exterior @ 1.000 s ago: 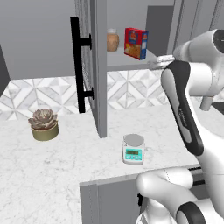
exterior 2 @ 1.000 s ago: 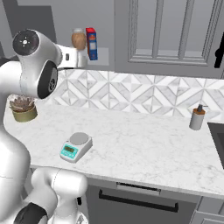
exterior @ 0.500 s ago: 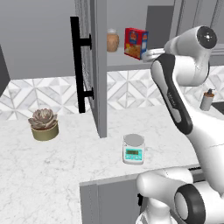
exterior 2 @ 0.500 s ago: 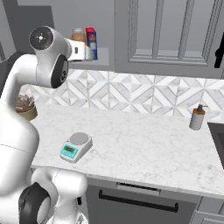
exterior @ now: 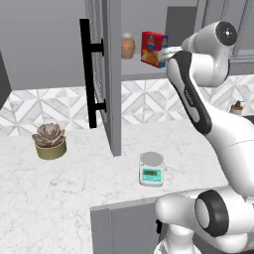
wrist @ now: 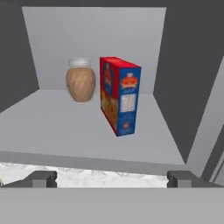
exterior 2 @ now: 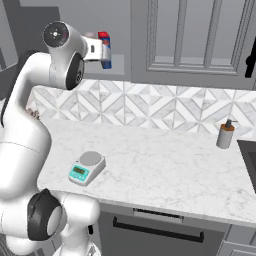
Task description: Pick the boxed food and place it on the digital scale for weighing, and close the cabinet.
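The boxed food [wrist: 120, 94] is a red box standing upright on the open cabinet's shelf [wrist: 65, 131], turned edge-on to me. It also shows in the base views [exterior: 154, 48] [exterior 2: 106, 50]. My gripper [wrist: 112, 178] hangs open just in front of the shelf edge, level with the box and a short way from it, holding nothing. The digital scale [exterior: 152, 168] [exterior 2: 87, 167] sits on the counter below with a bare plate. The cabinet's glass door [exterior: 106, 74] stands swung open, its black bar handle [exterior: 85, 69] facing left.
A brown jar [wrist: 80, 80] [exterior: 128, 45] stands just left of the box on the same shelf. A potted succulent [exterior: 49, 141] sits on the counter at left. A soap dispenser [exterior 2: 225, 135] stands near the sink edge [exterior 2: 247, 155] at right.
The arm has swung up and in toward the open cabinet, bringing the hand closer to the box. The gripper stays open. Box, jar and scale have not moved.
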Controlling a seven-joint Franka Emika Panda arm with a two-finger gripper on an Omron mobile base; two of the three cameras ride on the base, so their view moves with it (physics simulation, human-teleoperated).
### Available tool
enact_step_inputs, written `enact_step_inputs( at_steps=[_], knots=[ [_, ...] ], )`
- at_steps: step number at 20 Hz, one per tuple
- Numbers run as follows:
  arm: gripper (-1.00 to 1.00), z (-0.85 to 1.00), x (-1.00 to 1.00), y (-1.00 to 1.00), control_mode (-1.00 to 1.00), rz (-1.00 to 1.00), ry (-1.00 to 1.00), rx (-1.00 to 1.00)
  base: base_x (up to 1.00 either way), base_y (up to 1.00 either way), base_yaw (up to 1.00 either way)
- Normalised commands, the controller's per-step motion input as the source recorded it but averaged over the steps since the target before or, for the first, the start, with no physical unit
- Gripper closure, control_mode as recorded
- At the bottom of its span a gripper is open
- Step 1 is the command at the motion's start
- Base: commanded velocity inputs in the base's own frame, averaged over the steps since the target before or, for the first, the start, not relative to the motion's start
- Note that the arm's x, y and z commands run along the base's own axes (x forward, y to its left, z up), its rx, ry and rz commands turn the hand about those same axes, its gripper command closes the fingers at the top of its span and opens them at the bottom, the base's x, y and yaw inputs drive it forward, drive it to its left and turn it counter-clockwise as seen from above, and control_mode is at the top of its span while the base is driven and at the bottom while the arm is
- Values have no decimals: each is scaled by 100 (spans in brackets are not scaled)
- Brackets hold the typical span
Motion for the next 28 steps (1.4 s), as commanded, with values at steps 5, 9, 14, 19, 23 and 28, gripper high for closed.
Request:
enact_step_inputs(
  at_steps=[5, 9, 14, 19, 23, 28],
  knots=[
    [-100, 6, 36, 0, -100, 0, 0, 0, 0, 0, 0],
    [-100, 0, 33, -1, -100, 0, 0, 0, 0, 0, 0],
    [-100, 0, 36, -2, -100, 0, -1, 0, 0, 0, 0],
    [-100, 0, 33, -1, -100, 0, 0, 0, 0, 0, 0],
    [-100, 0, 23, -8, -100, 0, 0, 0, 0, 0, 0],
    [-100, 0, 12, -2, -100, 0, -2, 0, 0, 0, 0]
  ],
)
